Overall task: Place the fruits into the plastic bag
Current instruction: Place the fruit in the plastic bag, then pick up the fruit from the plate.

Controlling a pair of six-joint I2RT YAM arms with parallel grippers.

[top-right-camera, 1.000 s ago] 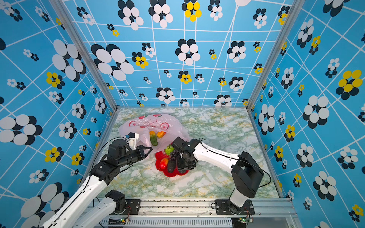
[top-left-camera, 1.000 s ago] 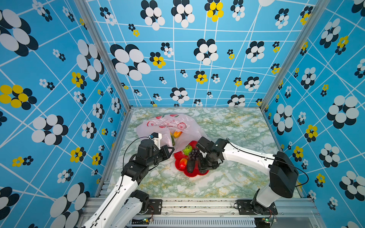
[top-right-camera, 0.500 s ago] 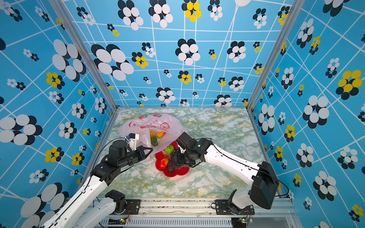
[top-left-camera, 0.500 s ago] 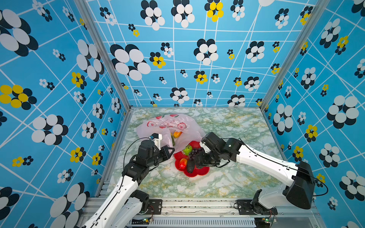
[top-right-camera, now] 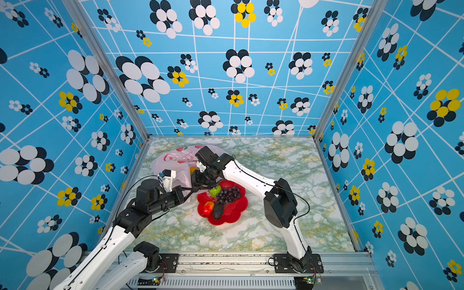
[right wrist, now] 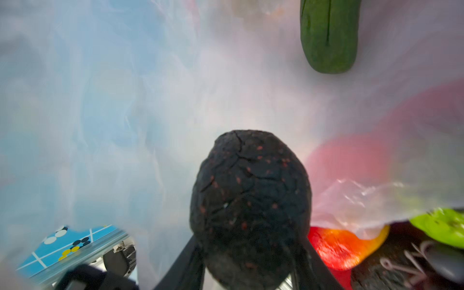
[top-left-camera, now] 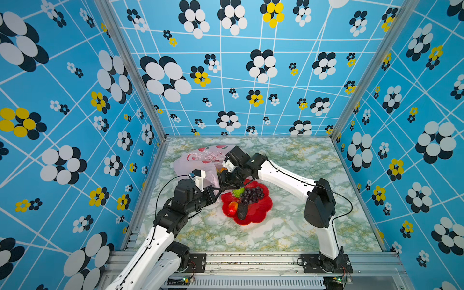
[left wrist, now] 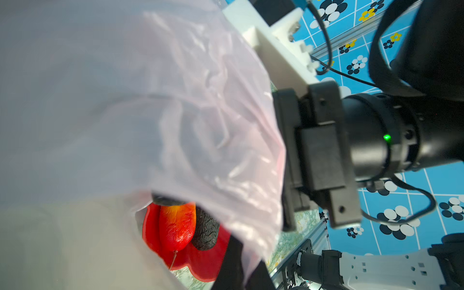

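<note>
The pale-pink plastic bag [top-left-camera: 200, 160] [top-right-camera: 175, 160] lies at the back left of the table. My left gripper [top-left-camera: 217, 192] [left wrist: 241, 271] is shut on its edge and holds the mouth up. At that mouth my right gripper [top-left-camera: 226, 179] [right wrist: 251, 263] is shut on a dark avocado [right wrist: 251, 200]. A long green fruit [right wrist: 329, 37] lies deeper inside the bag. On the red plate [top-left-camera: 261, 216] [top-right-camera: 236, 216] rest a grape bunch [top-left-camera: 252, 194], a bumpy bright-green fruit [top-left-camera: 237, 192], the red-orange mango [top-left-camera: 232, 208] [left wrist: 177, 226] and a second avocado [top-left-camera: 242, 211] [left wrist: 206, 233].
The plate sits right in front of the bag mouth, close under both grippers. Blue flower-patterned walls [top-left-camera: 75, 150] enclose the marble table [top-left-camera: 301, 238] on three sides. An aluminium rail [top-left-camera: 251, 258] runs along the front edge, carrying both arm bases.
My right gripper has lifted off the plate and travelled back and left to the bag mouth, carrying the avocado. The left arm has kept its hold on the bag.
</note>
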